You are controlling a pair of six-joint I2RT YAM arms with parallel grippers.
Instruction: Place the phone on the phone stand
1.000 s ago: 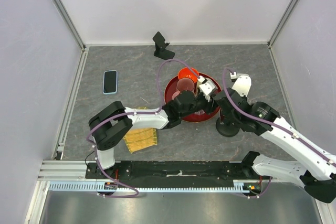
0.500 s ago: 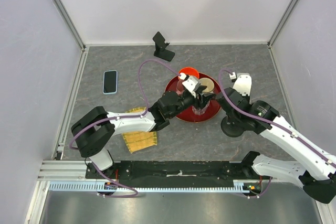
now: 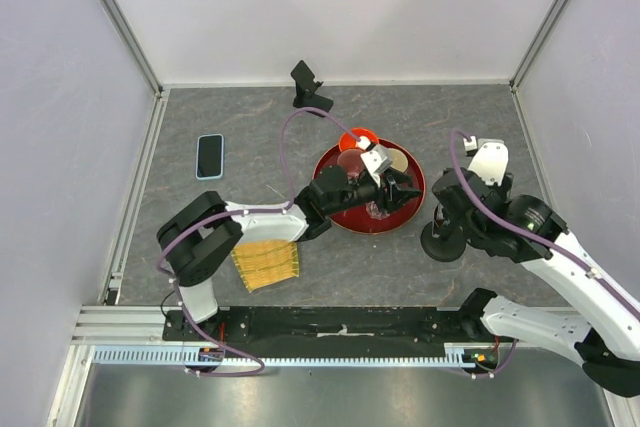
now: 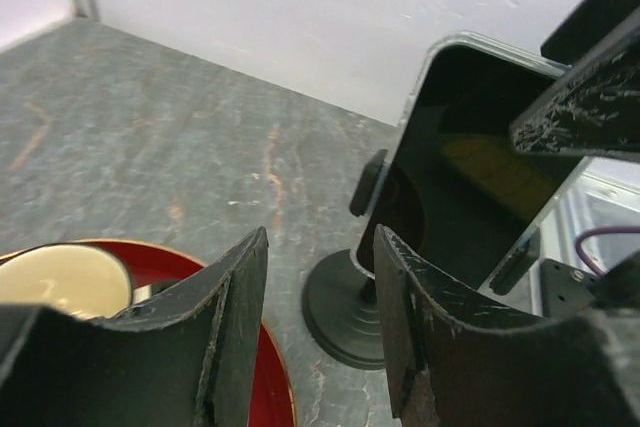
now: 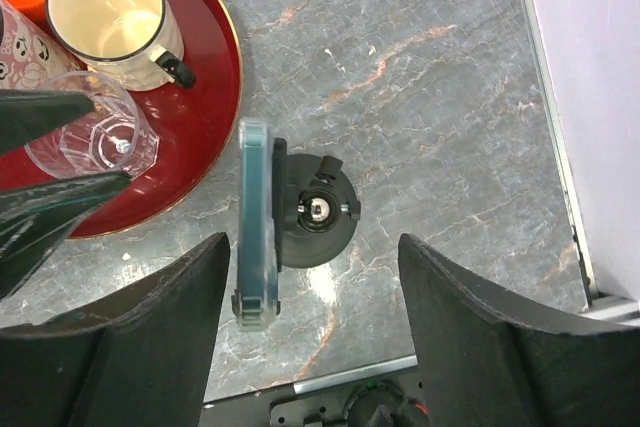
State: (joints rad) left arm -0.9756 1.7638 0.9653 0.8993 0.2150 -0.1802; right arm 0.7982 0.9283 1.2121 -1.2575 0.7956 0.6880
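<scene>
A phone (image 5: 254,223) in a teal case stands on edge in the clamp of a black round-based phone stand (image 5: 316,209), just right of the red tray. My right gripper (image 5: 312,243) hovers above it, open, one finger on either side and touching neither. In the left wrist view the phone's dark screen (image 4: 470,177) faces my left gripper (image 4: 320,247), which is open with nothing in it over the tray's right rim. A second phone (image 3: 209,155) in a light blue case lies flat at the table's left. From above, the right gripper (image 3: 445,222) covers the stand (image 3: 440,242).
The red tray (image 3: 413,209) carries a cream mug (image 5: 112,9), a clear glass (image 5: 95,132) and an orange cup (image 3: 356,137). A black angled stand (image 3: 310,88) sits at the back wall. A yellow mat (image 3: 267,265) lies front left. Metal rails line the sides.
The right gripper has opened, let go of the phone, and drawn back to the right. The left gripper has opened and stayed over the tray.
</scene>
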